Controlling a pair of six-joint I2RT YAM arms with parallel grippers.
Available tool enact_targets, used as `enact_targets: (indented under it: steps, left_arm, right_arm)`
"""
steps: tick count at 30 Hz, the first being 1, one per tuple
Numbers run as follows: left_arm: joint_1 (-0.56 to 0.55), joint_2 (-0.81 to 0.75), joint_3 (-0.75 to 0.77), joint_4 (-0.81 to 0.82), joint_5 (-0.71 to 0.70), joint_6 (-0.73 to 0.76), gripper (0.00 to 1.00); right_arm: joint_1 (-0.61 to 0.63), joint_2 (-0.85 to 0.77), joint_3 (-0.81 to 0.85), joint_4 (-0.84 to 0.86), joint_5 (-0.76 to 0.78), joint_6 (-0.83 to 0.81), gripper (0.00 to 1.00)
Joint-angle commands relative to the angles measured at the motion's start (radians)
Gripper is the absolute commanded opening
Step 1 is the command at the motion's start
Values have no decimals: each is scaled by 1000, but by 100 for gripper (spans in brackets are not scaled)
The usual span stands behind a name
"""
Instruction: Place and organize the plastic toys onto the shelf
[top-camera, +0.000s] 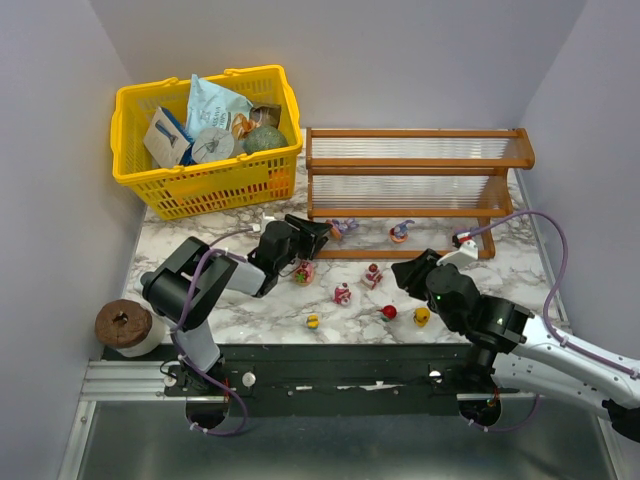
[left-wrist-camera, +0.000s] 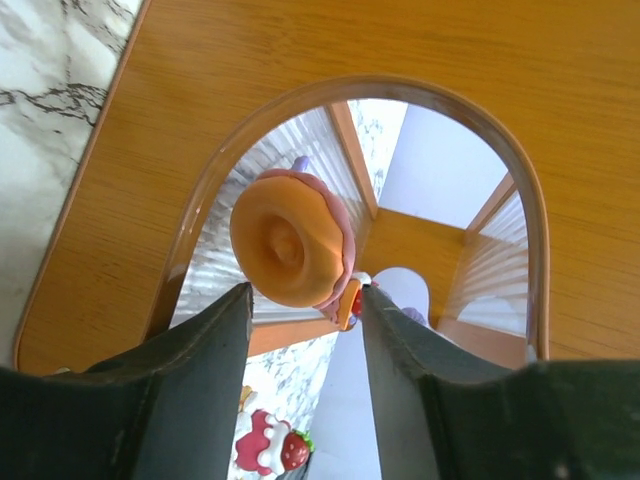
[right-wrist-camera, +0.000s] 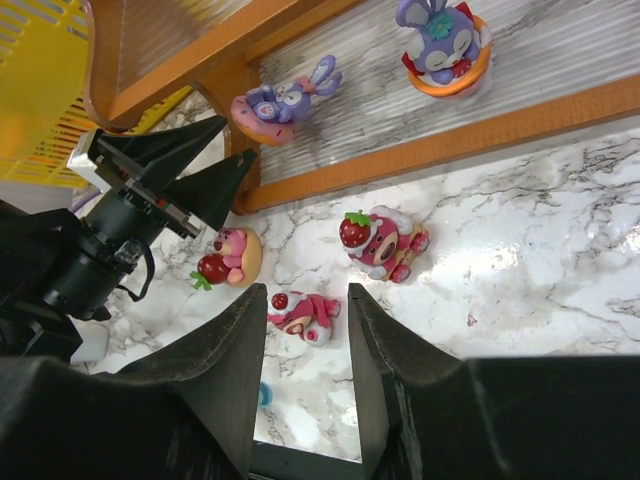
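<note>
The shelf (top-camera: 415, 190) stands at the back right. On its lowest tier lie a purple figurine on a donut (right-wrist-camera: 280, 100) and a purple bunny (right-wrist-camera: 440, 45). My left gripper (top-camera: 322, 232) is at the shelf's left end. It is open, and the donut's orange underside (left-wrist-camera: 290, 250) sits just past its tips. My right gripper (right-wrist-camera: 307, 295) hovers open to the right of a lying pink toy (right-wrist-camera: 305, 313). Two more pink toys (right-wrist-camera: 232, 258) (right-wrist-camera: 380, 240) rest on the marble nearby. A small yellow toy (top-camera: 312, 321), a red one (top-camera: 388, 312) and a yellow duck (top-camera: 422, 317) sit nearer the front.
A yellow basket (top-camera: 205, 135) filled with packets and jars stands at the back left. A brown-topped roll (top-camera: 127, 325) sits off the table's front left corner. Grey walls close in on both sides.
</note>
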Motion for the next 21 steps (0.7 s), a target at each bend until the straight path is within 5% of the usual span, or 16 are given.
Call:
enact_targets:
  steps: [1, 8, 16, 21]
  left_arm:
    - [-4, 36, 40, -9, 40, 60, 59]
    - [-4, 90, 70, 9, 54, 57, 57]
    - [-1, 106, 21, 70, 45, 16, 24]
    - [1, 110, -16, 115, 48, -10, 14]
  right_arm:
    - [-5, 6, -14, -21, 41, 10, 46]
    - [-5, 6, -15, -28, 51, 10, 46]
    - [-6, 8, -15, -34, 54, 17, 46]
    - [-5, 26, -14, -34, 51, 24, 45]
